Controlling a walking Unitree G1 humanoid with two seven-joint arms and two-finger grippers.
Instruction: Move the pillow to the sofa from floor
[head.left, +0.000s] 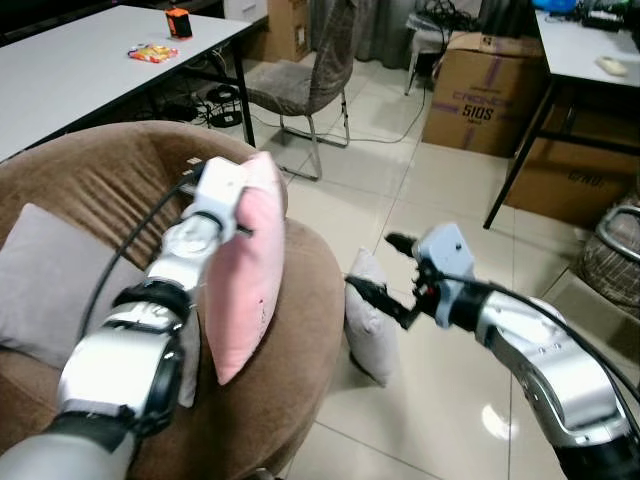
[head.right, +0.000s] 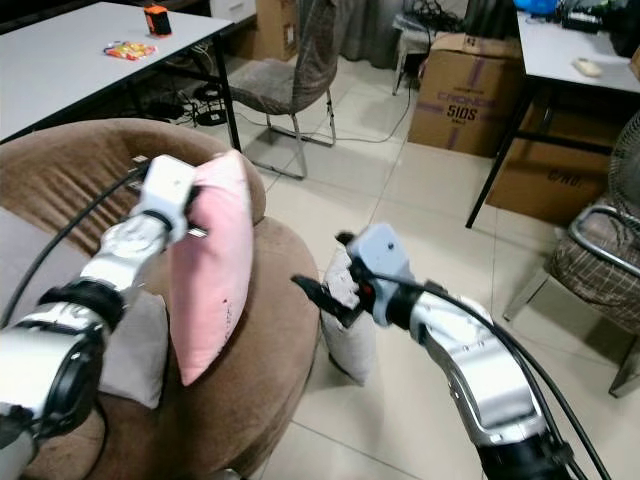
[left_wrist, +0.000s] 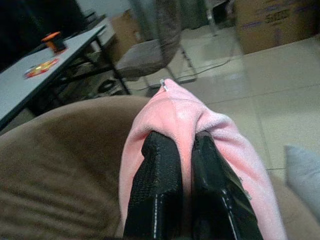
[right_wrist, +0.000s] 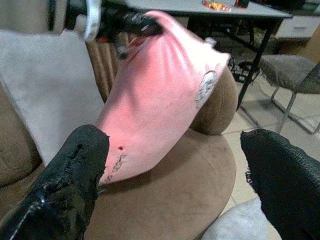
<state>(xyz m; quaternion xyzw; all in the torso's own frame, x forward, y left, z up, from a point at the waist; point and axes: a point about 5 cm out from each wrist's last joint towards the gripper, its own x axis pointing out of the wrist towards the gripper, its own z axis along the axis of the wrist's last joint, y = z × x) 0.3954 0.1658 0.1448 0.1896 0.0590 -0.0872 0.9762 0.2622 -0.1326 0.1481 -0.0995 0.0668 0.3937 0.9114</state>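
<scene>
A tiled room with a white bench (head.left: 90, 60), a chair (head.left: 305, 80) and cardboard boxes (head.left: 480, 90) lies behind a round brown sofa (head.left: 300, 330). The pink pillow (head.left: 245, 270) hangs over the sofa seat, its top edge pinched by the left tool (left_wrist: 182, 165), whose fingers (left_wrist: 155, 185) press together on the fabric; the lower corner looks close to the cushion, though whether it touches is hard to tell. To finish this step well, I judge the left arm should lower until the pillow rests on the seat, well inside the rim, then part the fingers and draw back upward so the cloth does not drag off. A grey pillow (head.left: 45, 290) already lies against the backrest, so setting the pink one beside it would keep both stable. The left arm reaches forward, wrist raised above the seat. The right tool (head.left: 397, 276) hovers beyond the sofa's edge with fingers spread, holding nothing, just above another grey pillow (head.left: 372, 320) standing on the floor (head.left: 450, 400) against the sofa.
</scene>
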